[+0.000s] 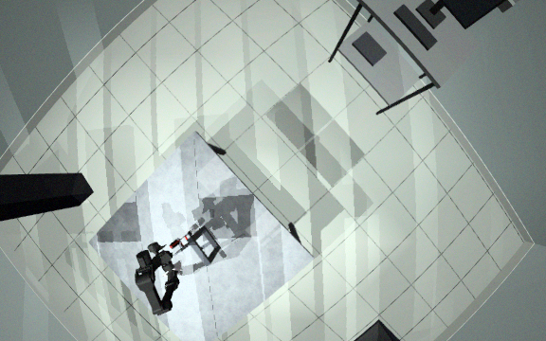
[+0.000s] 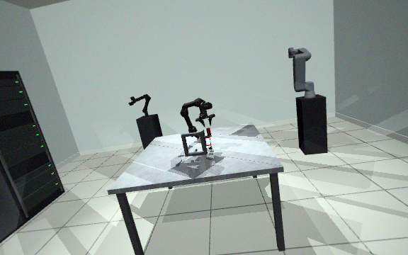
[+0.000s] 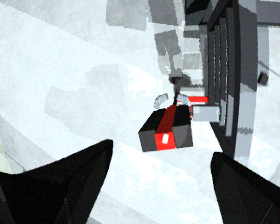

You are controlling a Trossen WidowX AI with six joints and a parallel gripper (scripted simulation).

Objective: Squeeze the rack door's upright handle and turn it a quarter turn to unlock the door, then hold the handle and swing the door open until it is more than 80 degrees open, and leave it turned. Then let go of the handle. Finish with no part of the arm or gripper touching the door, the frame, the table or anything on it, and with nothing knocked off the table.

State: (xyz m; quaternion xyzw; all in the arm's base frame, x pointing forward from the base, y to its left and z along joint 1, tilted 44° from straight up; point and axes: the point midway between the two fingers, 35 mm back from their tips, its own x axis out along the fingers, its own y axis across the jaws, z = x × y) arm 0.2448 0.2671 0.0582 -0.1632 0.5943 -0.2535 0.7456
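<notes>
Surface: pale, mottled.
End effector: open, gripping nothing.
Handle: between and beyond the separated fingertips, in wrist view.

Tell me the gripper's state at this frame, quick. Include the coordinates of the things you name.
Gripper [image 3: 163, 152]: open, holding nothing; its fingers stand wide apart, with the red-and-black handle [image 3: 166, 131] seen beyond them.

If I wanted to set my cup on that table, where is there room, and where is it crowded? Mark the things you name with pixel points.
Perhaps the table's [image 2: 144, 175] near left corner in the exterior view, bordered by its two edges and the upright frame [image 1: 212, 256] [image 2: 183, 144]. It is crowded between the frame and the arm [image 1: 147, 284] [image 2: 185, 117].
</notes>
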